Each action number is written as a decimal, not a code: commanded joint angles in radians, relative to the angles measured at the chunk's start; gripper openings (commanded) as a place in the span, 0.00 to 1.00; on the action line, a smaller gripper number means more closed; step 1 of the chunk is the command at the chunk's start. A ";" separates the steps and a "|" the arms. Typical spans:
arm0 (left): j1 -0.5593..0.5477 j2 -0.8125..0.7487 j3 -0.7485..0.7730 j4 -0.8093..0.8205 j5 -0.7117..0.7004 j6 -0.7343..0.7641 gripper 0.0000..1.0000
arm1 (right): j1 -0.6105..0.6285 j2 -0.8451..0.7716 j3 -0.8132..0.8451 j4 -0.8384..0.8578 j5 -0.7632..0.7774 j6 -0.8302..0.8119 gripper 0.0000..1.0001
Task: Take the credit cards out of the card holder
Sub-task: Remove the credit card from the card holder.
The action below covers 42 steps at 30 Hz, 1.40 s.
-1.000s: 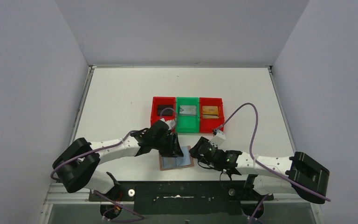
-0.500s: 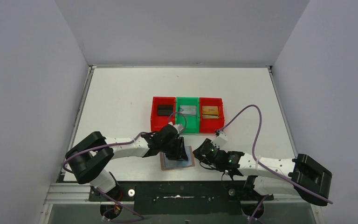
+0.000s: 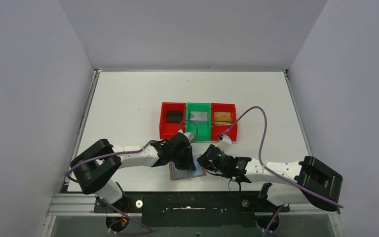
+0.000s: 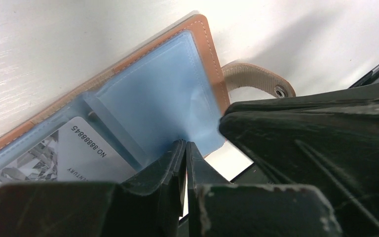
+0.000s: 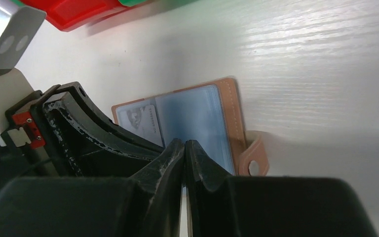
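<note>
The card holder (image 3: 186,172) lies open on the table near the front edge, tan leather with a blue lining (image 4: 153,94) and a snap tab (image 4: 256,81). One pale printed credit card (image 4: 76,150) sits in its left pocket (image 5: 140,118). My left gripper (image 3: 188,160) is shut, its tips (image 4: 185,143) pressing on the lining's near edge. My right gripper (image 3: 205,161) is also shut, its tips (image 5: 184,143) over the blue lining (image 5: 197,116) beside the tab (image 5: 251,159). Nothing shows between either pair of fingers. The two grippers stand close together over the holder.
Behind the holder stand three joined bins: a red one (image 3: 164,129) with a black card (image 3: 173,116), a green one (image 3: 199,132) with a silver card (image 3: 199,116), and a red one (image 3: 220,131) with a gold card (image 3: 222,117). Grey walls enclose the table.
Both grippers have closed. The left gripper moved right and down onto the holder; the right gripper slid left towards it, onto its right edge.
</note>
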 commanded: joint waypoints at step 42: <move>-0.005 -0.047 0.076 -0.036 -0.091 0.092 0.23 | 0.028 -0.022 0.081 -0.108 0.091 0.009 0.16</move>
